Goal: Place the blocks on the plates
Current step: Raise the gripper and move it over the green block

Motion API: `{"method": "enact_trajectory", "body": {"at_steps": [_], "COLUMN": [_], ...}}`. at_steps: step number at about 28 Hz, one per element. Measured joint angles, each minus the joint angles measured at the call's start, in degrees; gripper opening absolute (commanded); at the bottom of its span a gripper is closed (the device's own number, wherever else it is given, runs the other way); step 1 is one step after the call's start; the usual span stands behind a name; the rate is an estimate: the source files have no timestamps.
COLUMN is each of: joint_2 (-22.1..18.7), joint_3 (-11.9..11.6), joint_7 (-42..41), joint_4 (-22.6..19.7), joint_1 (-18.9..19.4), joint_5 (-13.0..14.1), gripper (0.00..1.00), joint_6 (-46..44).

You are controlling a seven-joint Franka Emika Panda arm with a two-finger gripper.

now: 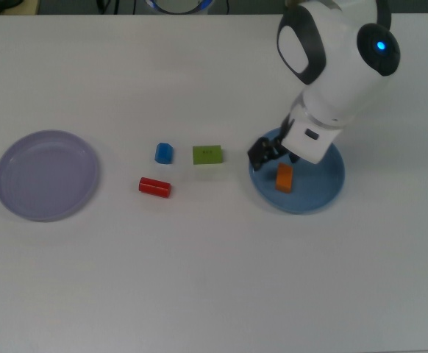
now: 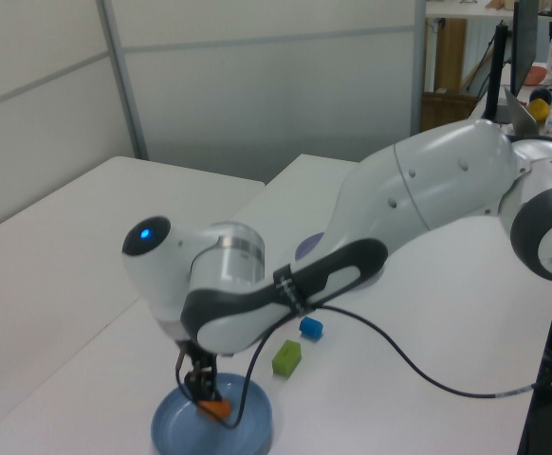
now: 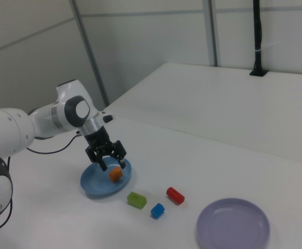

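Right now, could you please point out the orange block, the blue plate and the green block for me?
orange block [image 1: 284,177], top view, its top face.
blue plate [image 1: 330,190], top view, bare inner floor.
green block [image 1: 207,154], top view, its top face.

White arm [image 2: 428,190], dark joints, blue light, black cable.

Hidden in the left view behind the arm: the red cylinder [image 1: 154,187] entirely, plus most of the lilac plate [image 2: 306,249]. Covered in the top view by the arm's wrist: the far rim of the blue plate [image 1: 324,193]. Cut off by the top view's upper edge: the arm's upper links.
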Motion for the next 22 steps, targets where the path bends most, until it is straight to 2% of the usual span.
{"method": "enact_trajectory", "body": {"at_steps": [6, 12, 16, 22], "joint_2": [-2.2, -2.0, -1.3, -0.5], "joint_3": [-0.4, -0.4, -0.4, -0.4], "joint_7": [0.0, -0.2, -0.2, -0.2], "joint_4": [0.0, -0.8, -1.3, -2.8], "joint_1": [-4.9, -10.2, -11.7, -11.7], "joint_5": [0.1, 2.0, 2.2, 2.2], "gripper": [1.00, 1.00, 1.00, 1.00], "joint_6": [-5.5, -7.2, -7.2, -7.2]}}
